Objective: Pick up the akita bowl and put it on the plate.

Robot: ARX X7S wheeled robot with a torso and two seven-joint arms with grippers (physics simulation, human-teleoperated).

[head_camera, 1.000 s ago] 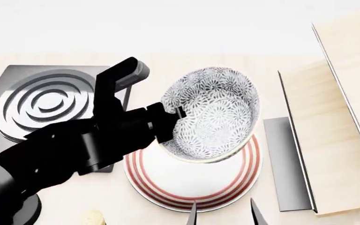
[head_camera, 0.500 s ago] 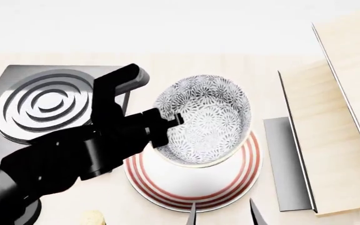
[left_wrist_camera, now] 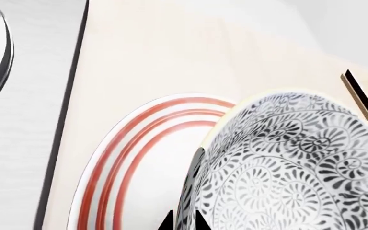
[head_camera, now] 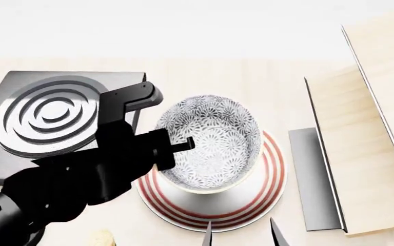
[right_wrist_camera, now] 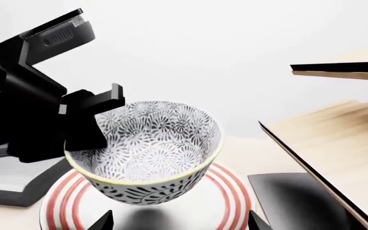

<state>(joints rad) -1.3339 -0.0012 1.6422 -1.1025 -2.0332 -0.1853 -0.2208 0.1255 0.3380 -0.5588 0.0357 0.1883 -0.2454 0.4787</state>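
Note:
The akita bowl, white with a dense grey-blue leaf pattern, hangs slightly tilted just over the plate, a white disc with red rings. In the right wrist view the bowl casts a shadow on the plate below it. My left gripper is shut on the bowl's near-left wall, one finger inside and one outside. The left wrist view shows that gripper pinching the bowl above the plate. My right gripper stands open at the plate's near edge, holding nothing, and appears as.
A dark grey square burner with concentric rings sits left of the plate. Pale wooden boards and a grey metal strip stand to the right. A small beige object lies at the near edge.
My left gripper has carried the bowl down and slightly left toward the plate, keeping it tilted. The right gripper has stayed put.

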